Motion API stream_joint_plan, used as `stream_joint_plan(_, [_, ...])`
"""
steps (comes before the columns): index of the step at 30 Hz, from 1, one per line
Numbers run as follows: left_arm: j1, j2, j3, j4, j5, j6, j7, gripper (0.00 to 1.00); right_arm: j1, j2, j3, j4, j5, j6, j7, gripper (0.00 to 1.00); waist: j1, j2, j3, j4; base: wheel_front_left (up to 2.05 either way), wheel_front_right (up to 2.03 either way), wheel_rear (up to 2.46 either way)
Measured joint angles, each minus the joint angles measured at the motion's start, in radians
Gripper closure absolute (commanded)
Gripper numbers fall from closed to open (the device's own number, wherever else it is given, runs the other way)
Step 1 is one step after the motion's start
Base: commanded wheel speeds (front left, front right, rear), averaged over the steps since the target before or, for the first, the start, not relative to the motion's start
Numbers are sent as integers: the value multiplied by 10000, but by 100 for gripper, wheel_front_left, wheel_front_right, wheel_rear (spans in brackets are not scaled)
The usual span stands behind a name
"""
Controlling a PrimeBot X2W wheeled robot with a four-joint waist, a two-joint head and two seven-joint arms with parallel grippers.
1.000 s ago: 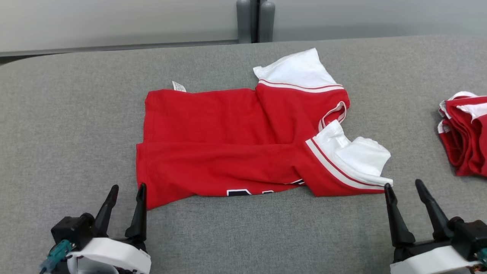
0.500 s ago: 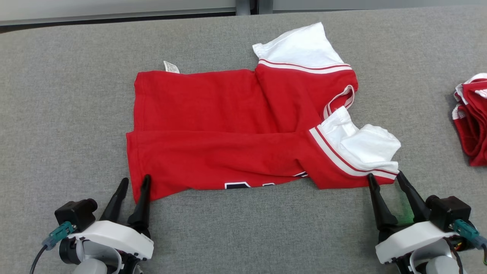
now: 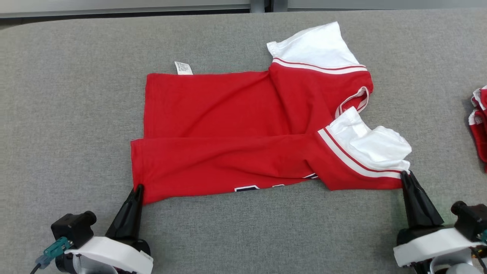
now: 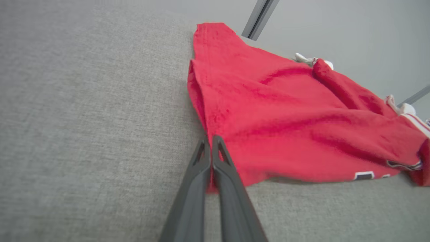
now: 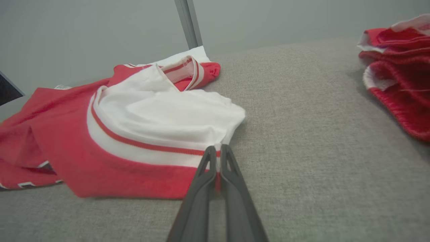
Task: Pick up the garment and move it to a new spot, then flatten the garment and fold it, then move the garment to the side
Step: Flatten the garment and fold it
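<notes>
As left fingers (image 3: 131, 213) and right fingers (image 3: 416, 201) each pinch one corner, one garment (image 3: 228, 125), one red pile (image 3: 480, 129) apart.

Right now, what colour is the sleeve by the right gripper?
White sleeve, edged by a thin red stripe; best in the right wrist view.

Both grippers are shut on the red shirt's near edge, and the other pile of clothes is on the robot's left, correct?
No. The head view shows the pile of clothes on the robot's right. The left gripper and right gripper are shut on the shirt, as said.
</notes>
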Motion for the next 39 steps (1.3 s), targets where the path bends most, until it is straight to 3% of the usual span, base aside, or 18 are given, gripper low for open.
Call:
stream_joint_plan(6, [750, 545, 115, -1118, 4, 190, 443, 100, 1387, 33, -673, -1383, -119, 0, 226, 100, 0, 0, -363, 147, 0, 0, 0])
stream_joint_plan(13, [1932, 1060, 378, -2079, -146, 587, 1103, 100, 3324, 546, -1317, -2955, -353, 2, 1076, 100, 0, 0, -967, 133, 0, 0, 0])
stream_joint_plan(23, [3248, 1237, 221, -2249, -696, 922, 2289, 100, 4753, 650, -1310, -2959, -71, 2, 1490, 100, 0, 0, -1798, 80, 0, 0, 0])
stream_joint_plan(24, [3254, 1174, 198, -2196, -757, 974, 2382, 88, 4701, 644, -1283, -2901, -25, 2, 1475, 73, 0, 0, -1803, 72, 0, 0, 0])
stream_joint_plan(25, [3252, 1087, 196, -2153, -823, 1028, 2433, 0, 4594, 612, -1237, -2824, -31, 2, 1461, 51, 0, 0, -1786, 69, 0, 0, 0])
stream_joint_plan(26, [3243, 978, 198, -2102, -922, 1028, 2426, 0, 4442, 579, -1220, -2740, -33, 2, 1375, 0, 0, 0, -1766, 72, 0, 0, 0])
stream_joint_plan(31, [2749, 616, 370, -2199, -556, 1296, 1346, 0, 3501, 568, -1392, -2828, -428, 0, 807, 0, 0, 0, -1692, 99, 0, 0, 0])
stream_joint_plan(39, [1827, 696, 706, -3016, 619, 1789, -238, 0, 2378, 554, -1743, -4328, -1386, 0, 894, 0, 0, 0, -1786, -102, 0, 0, 0])
